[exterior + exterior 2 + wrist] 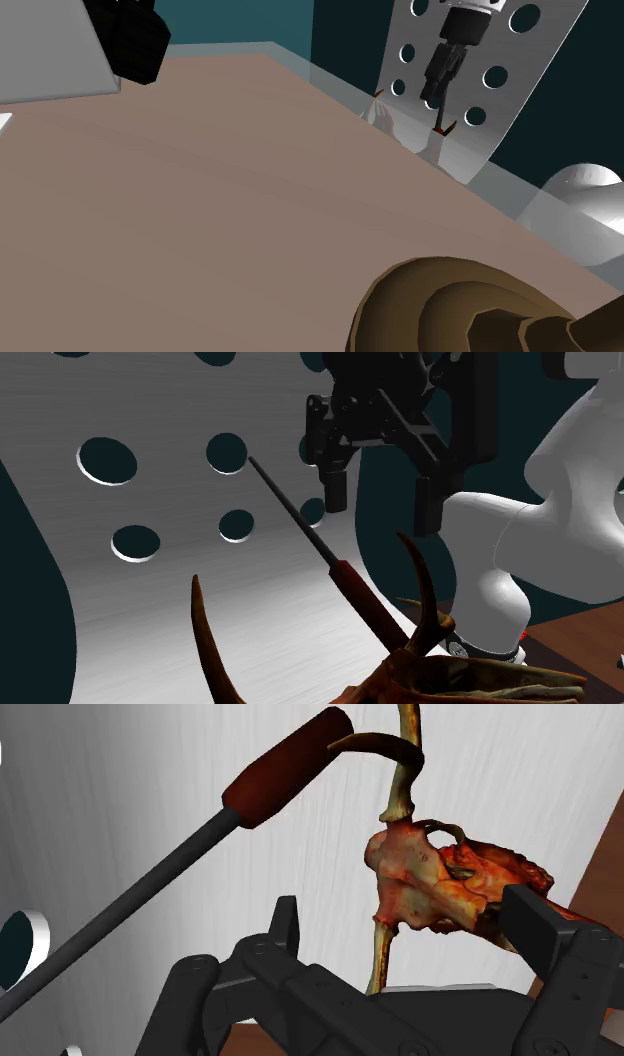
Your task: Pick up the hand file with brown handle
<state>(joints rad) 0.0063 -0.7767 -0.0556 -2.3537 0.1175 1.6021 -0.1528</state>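
Fingers point(287, 926) apart, empty, hand file point(200, 842) just beside horned skull point(420, 879)

Handle end of hand file point(362, 598) visible beside horned skull point(440, 672), tip cut off at wrist view's edge

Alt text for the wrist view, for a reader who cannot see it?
A hand file with a red-brown handle and dark grey shaft stands out in front of a brushed grey panel with round holes, beside an orange horned animal skull. The black end effector is open, holding nothing.
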